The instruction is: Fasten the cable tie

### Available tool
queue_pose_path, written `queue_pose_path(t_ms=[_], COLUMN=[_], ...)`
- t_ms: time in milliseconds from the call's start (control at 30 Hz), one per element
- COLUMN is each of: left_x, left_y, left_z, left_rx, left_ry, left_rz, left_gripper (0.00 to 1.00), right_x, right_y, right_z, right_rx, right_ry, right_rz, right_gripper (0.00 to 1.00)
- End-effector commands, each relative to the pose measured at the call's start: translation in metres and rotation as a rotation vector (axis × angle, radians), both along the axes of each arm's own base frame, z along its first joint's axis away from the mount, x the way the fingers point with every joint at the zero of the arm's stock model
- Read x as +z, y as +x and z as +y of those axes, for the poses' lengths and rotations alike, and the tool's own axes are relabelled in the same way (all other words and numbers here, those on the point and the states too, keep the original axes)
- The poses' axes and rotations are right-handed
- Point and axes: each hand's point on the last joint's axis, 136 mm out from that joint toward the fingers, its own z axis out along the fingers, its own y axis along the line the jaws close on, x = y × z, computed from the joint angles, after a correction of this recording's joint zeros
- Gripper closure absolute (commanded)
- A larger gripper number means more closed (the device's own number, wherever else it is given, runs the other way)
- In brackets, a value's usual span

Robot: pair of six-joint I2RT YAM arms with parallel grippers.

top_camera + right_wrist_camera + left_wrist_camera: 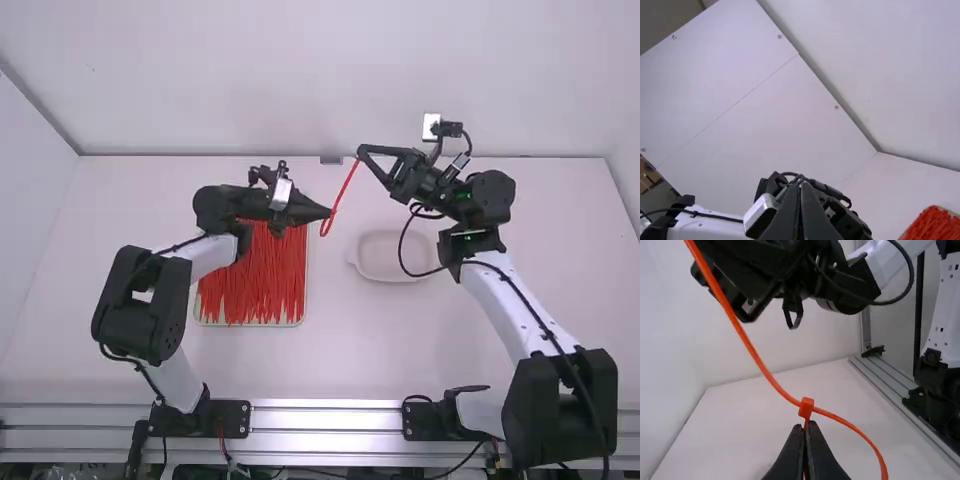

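Note:
A red cable tie [343,192] hangs in the air above the table's middle, stretched between both grippers. My left gripper [327,213] is shut on the tie just below its square head [806,407]. In the left wrist view the strap runs through the head, and a loop [875,450] curves away beside the shut fingers [812,450]. From the head the tail rises to my right gripper [361,152], which is shut on the tail's far end. In the right wrist view the right gripper [799,189] has its fingers pressed together, with the left arm's gripper [805,210] just beyond them.
A heap of red cable ties [255,275] lies on a pale mat [250,322] under the left arm. A shallow white dish [385,255] sits right of the middle, below the right arm. The enclosure's white walls stand close at the back and sides.

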Motion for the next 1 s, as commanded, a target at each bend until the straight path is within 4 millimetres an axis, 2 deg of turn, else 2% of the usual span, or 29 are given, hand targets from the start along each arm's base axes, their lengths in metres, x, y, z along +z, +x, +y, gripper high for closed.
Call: queue_pose_path(t_ms=[0, 367, 967], left_x=[-0.015, -0.03, -0.033], left_y=[-0.017, -0.023, -0.025], left_z=[0.002, 0.003, 0.002], left_rx=[-0.068, -0.07, -0.073], left_ry=[0.054, 0.057, 0.058], left_rz=[-0.006, 0.011, 0.028], left_gripper=[0.99, 0.99, 0.99], right_x=[0.047, 0.055, 0.055], right_y=[0.008, 0.01, 0.01], right_z=[-0.021, -0.028, -0.028], right_rx=[-0.102, -0.123, -0.123], right_ry=[0.053, 0.058, 0.059], right_rz=[-0.111, -0.13, -0.13], right_gripper=[1.0, 1.0, 1.0])
